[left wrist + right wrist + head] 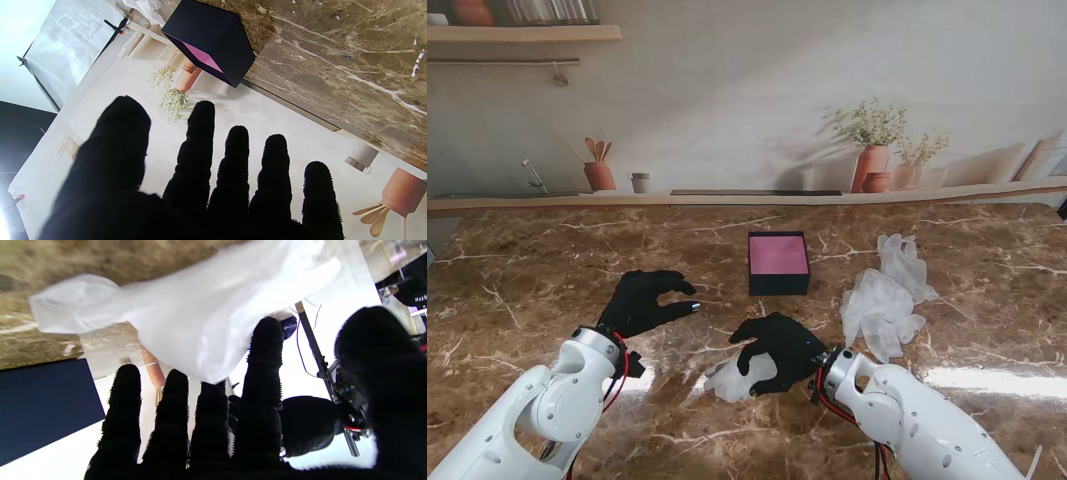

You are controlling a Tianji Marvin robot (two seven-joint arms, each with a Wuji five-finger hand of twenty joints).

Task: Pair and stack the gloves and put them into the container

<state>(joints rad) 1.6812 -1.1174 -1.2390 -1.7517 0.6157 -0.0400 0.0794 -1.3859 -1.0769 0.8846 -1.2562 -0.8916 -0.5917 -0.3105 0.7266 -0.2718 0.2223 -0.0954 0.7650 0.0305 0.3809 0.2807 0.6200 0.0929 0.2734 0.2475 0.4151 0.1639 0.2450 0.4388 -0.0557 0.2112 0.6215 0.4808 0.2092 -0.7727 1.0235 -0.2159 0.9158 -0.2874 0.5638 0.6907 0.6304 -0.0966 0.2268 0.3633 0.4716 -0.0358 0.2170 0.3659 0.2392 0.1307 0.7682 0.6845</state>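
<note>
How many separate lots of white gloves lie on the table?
2: one glove under the right hand, and a heap farther right whose glove count I cannot tell.

a staged robot lab dressed as a kitchen. the far wall is a printed backdrop (727, 110) picturing a shelf (522, 33), a tap (532, 172), a pot of wooden spoons (599, 170) and plant pots (872, 160), all flat. in the left wrist view the backdrop's edge (43, 80) shows, held by clamps, with dark studio space beyond. the brown marble-look table (547, 260) fronts it, and two white robot arms (547, 410) rise from the near edge.
</note>
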